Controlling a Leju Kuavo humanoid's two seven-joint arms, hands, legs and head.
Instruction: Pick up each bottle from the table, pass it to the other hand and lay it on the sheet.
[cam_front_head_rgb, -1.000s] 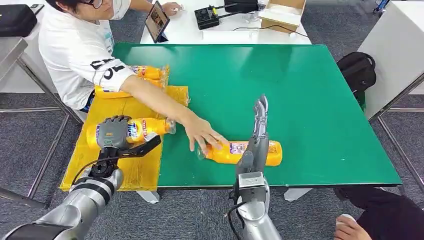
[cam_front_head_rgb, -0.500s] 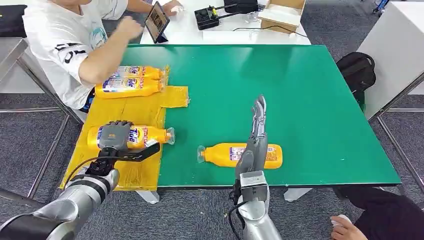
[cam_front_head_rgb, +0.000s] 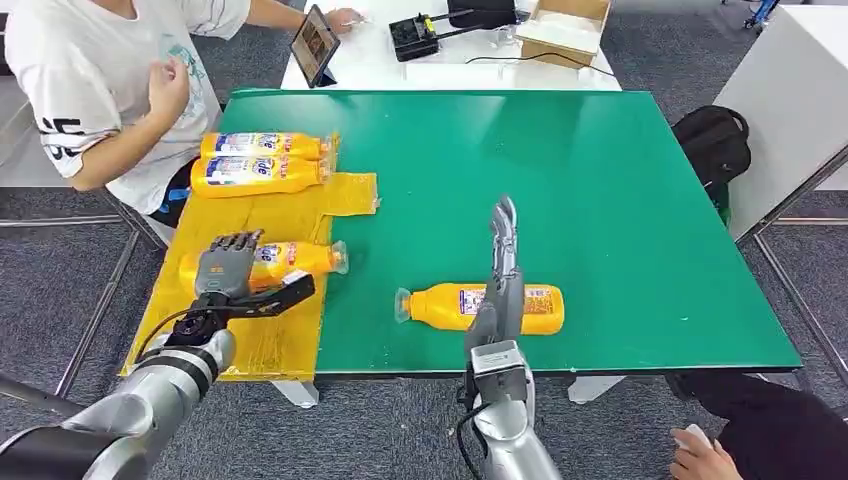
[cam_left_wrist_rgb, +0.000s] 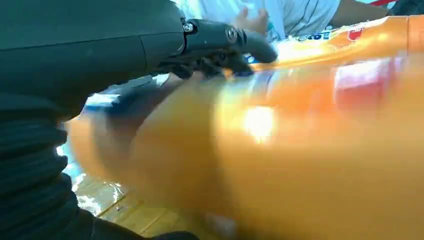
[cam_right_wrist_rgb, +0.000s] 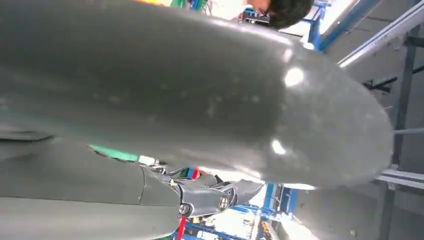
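Observation:
An orange bottle (cam_front_head_rgb: 535, 306) lies on its side on the green table (cam_front_head_rgb: 620, 190), cap to the left. My right hand (cam_front_head_rgb: 503, 262) stands edge-on well above its middle, fingers straight and apart, holding nothing. On the yellow sheet (cam_front_head_rgb: 255, 212) lies a second orange bottle (cam_front_head_rgb: 296, 258). My left hand (cam_front_head_rgb: 226, 272) hangs over its base end with fingers stretched out and thumb held away. The left wrist view has this bottle (cam_left_wrist_rgb: 300, 150) blurred and close under the hand (cam_left_wrist_rgb: 100, 60). Two more bottles (cam_front_head_rgb: 262, 146) (cam_front_head_rgb: 258, 172) lie side by side at the sheet's far end.
A person in a white shirt (cam_front_head_rgb: 100, 70) sits at the far left corner, one hand (cam_front_head_rgb: 170, 85) raised off the table. A white desk behind carries a tablet (cam_front_head_rgb: 316, 42), a black device (cam_front_head_rgb: 413, 35) and a box (cam_front_head_rgb: 565, 25). A black bag (cam_front_head_rgb: 715, 140) lies on the floor at right.
The person let go of the bottle on the green table and drew the arm back to the chest. My right hand has drifted a little left. My left hand has opened and sunk a little over its bottle.

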